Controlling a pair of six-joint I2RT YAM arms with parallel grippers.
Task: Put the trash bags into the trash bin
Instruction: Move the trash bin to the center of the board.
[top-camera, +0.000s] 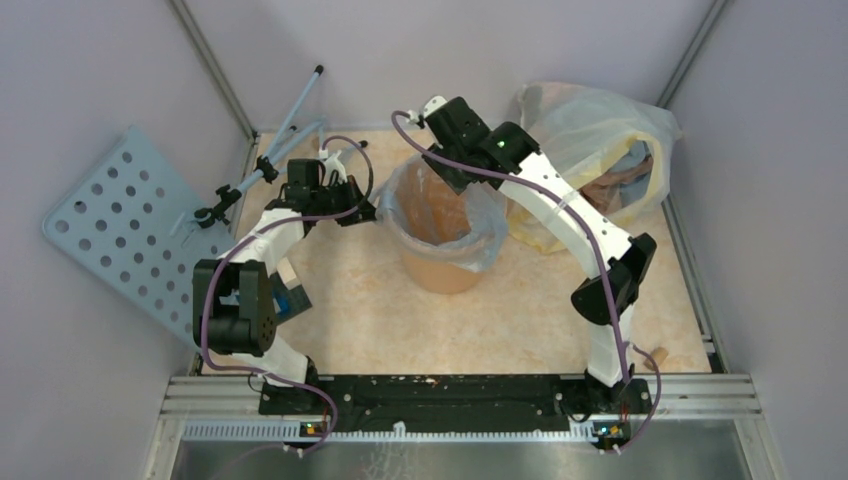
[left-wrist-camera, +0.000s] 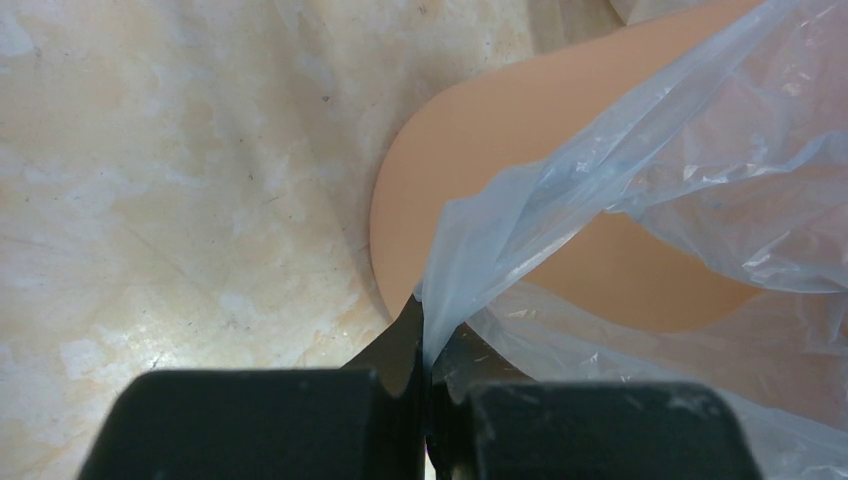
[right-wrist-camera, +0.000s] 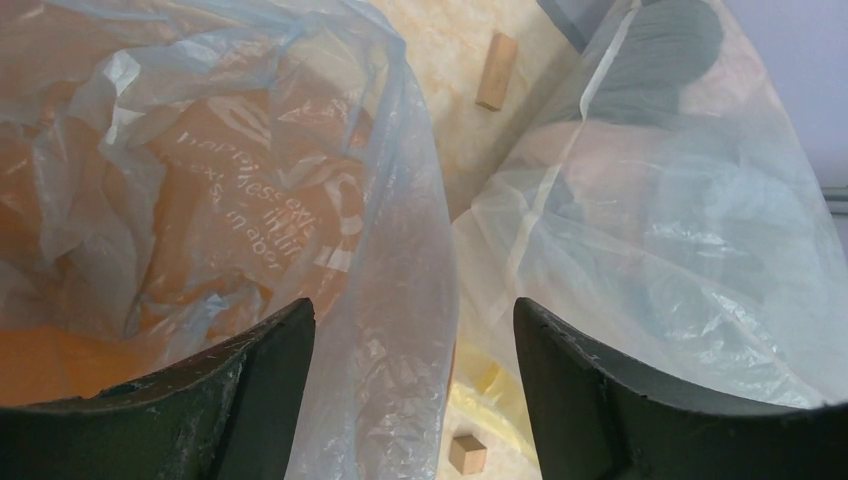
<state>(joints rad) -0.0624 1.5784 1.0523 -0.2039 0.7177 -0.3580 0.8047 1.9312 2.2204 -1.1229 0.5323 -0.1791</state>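
Observation:
The orange trash bin (top-camera: 440, 262) stands mid-table with the grey-bluish trash bag (top-camera: 480, 235) lining it and draped over its rim. My left gripper (top-camera: 358, 212) is at the bin's left side, shut on the bag's edge; in the left wrist view the film (left-wrist-camera: 520, 215) runs taut from the closed jaws (left-wrist-camera: 428, 345) across the bin's wall (left-wrist-camera: 470, 130). My right gripper (top-camera: 447, 172) is open above the bin's far rim. In the right wrist view its fingers (right-wrist-camera: 270, 345) straddle the bag's edge (right-wrist-camera: 400, 300), with the lettered bag inside the bin (right-wrist-camera: 200, 230) to the left.
A big clear yellow-edged bag (top-camera: 600, 150) with stuff inside stands to the right of the bin, close to my right wrist. A perforated grey panel (top-camera: 120, 225) and a thin stand (top-camera: 270, 160) lean at the left wall. Small wooden blocks (right-wrist-camera: 497, 70) lie on the table.

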